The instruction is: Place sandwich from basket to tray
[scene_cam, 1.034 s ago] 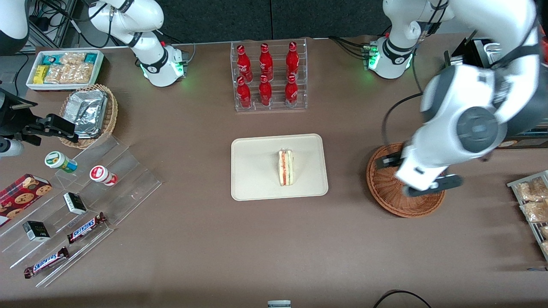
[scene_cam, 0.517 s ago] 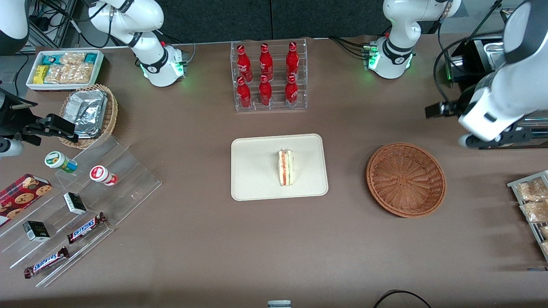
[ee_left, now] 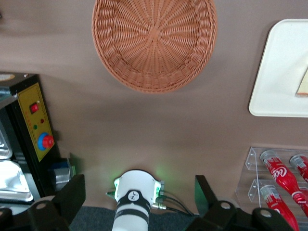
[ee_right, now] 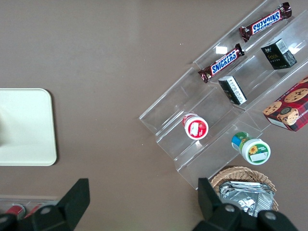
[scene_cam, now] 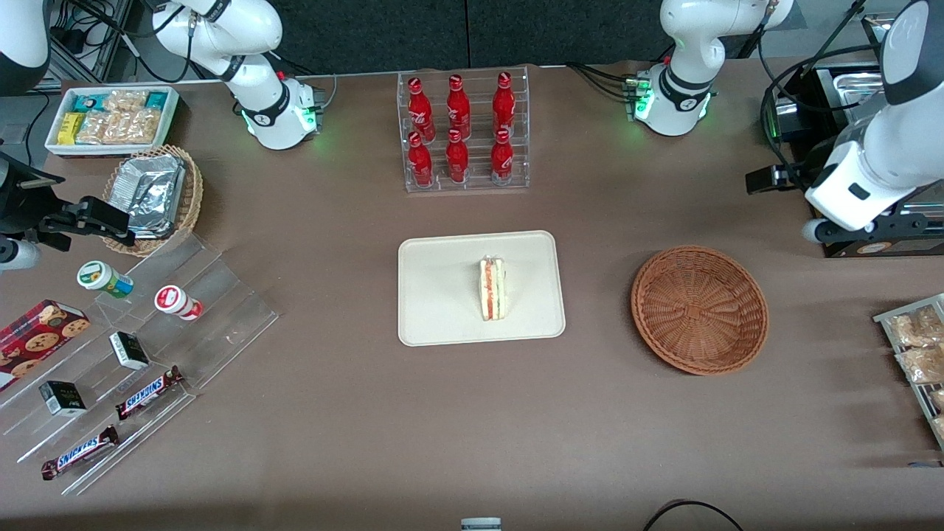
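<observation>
The sandwich [scene_cam: 492, 288] lies on the cream tray [scene_cam: 442, 295], a pale wedge with its red and green stripe facing up. The reddish-brown wicker basket [scene_cam: 698, 310] stands empty beside the tray, toward the working arm's end of the table. My left gripper [scene_cam: 818, 210] hangs high above the table edge at that end, farther from the front camera than the basket. It is open and holds nothing. The left wrist view shows the empty basket [ee_left: 154, 41], a corner of the tray [ee_left: 281, 72] with the sandwich's tip [ee_left: 303, 85], and the gripper [ee_left: 138, 185] with its fingers wide apart.
A clear rack of red bottles [scene_cam: 463, 133] stands farther back than the tray. A black control box [ee_left: 36, 130] sits under the gripper's end. A wire rack of snack bags [scene_cam: 914, 354] is at the working arm's end; acrylic steps [scene_cam: 147, 332] are at the parked arm's.
My left arm has lifted off from above the basket and swung toward its own end of the table, uncovering the empty basket. The sandwich has stayed put on the tray.
</observation>
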Controlling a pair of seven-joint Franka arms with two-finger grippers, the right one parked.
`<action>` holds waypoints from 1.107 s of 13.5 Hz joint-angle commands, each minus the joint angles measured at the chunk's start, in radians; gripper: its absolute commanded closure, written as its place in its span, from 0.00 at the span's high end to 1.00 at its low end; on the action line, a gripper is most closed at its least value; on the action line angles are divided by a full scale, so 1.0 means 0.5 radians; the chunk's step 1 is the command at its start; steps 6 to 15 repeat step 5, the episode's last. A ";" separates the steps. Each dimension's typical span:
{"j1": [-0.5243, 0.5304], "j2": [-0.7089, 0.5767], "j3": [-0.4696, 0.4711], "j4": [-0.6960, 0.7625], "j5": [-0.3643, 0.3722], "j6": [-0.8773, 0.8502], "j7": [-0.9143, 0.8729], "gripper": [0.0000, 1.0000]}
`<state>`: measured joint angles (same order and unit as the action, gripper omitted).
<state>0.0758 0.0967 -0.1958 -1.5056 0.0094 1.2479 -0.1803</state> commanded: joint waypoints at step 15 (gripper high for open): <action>0.057 -0.276 -0.016 -0.296 0.003 0.127 0.133 1.00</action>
